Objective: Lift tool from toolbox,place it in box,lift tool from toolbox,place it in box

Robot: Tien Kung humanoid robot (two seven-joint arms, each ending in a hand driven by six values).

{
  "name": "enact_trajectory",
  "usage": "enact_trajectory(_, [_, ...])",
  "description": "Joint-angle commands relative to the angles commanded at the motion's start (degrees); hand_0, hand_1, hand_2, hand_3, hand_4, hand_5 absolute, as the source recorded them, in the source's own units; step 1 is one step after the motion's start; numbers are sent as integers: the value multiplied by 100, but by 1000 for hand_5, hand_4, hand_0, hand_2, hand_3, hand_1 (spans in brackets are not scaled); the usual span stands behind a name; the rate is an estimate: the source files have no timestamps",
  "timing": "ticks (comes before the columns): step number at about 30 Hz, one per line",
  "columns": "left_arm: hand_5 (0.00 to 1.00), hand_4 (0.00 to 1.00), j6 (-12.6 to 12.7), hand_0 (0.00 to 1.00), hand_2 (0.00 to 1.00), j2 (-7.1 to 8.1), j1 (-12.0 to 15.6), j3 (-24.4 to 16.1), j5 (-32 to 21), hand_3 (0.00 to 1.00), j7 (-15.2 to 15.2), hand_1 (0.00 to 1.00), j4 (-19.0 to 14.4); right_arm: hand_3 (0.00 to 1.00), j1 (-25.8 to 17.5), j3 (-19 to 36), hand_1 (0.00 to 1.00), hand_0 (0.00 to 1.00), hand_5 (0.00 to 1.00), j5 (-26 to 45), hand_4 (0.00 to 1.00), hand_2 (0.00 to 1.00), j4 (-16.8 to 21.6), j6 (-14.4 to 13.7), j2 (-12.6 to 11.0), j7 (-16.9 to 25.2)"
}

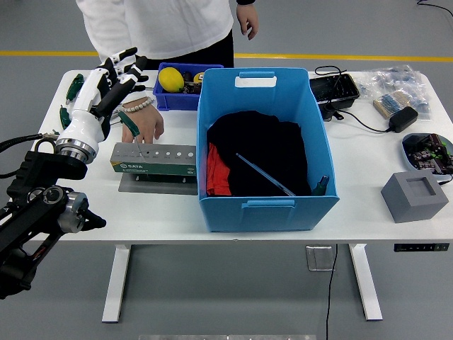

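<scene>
The toolbox (154, 159) lies on the white table (92, 212), left of the blue box (265, 149), with its long axis running left to right. Its green near face carries a label reading "SATA". A row of round sockets runs along its grey top.

The left hand (106, 88) is raised above the far-left part of the table, palm toward the camera, forearm rising from the lower left. Its fingers (126, 55) are spread and point far-right; they hold nothing.

A person's hand (144, 124), with a bead bracelet at the wrist, rests flat just beyond the toolbox. The other hand of the person (248, 20) hangs beyond the table.

Inside the blue box, black and red cloth (258, 159) holds 1 thin tool (265, 173), lying diagonally from far-left to near-right.
</scene>
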Motion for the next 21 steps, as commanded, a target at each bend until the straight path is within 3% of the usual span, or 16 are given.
enact_trajectory(1, [662,737,0,750,899,-50,94,-43,-223,926,-165,805,-66,571,-1,2,660,684,724,-3,782,711,0,-1,3,0])
enact_trajectory(2, [700,740,-16,811,969,-99,177,-79,-484,970,-329,857,-121,572,-2,-3,660,684,724,4,781,711,0,-1,5,1])
enact_trajectory(7, [700,740,-110,811,969,-264,429,-124,-1676,970,-886,857,-294,572,-1,-41,660,684,724,30,781,711,0,1,11,7])
enact_trajectory(8, [775,747,-137,827,991,-294,476,-117,-1937,998,-998,866,-316,571,-1,-52,661,684,724,36,781,712,0,2,12,10])
enact_trajectory(12, [775,747,-165,827,991,-391,643,-113,-2905,998,-1426,866,-343,571,-10,-65,661,684,724,45,781,712,0,0,24,7])
enact_trajectory(21, [805,742,-263,825,972,-503,895,-12,-5033,998,-1876,851,-330,571,-40,-163,660,684,722,108,780,711,0,7,45,15])
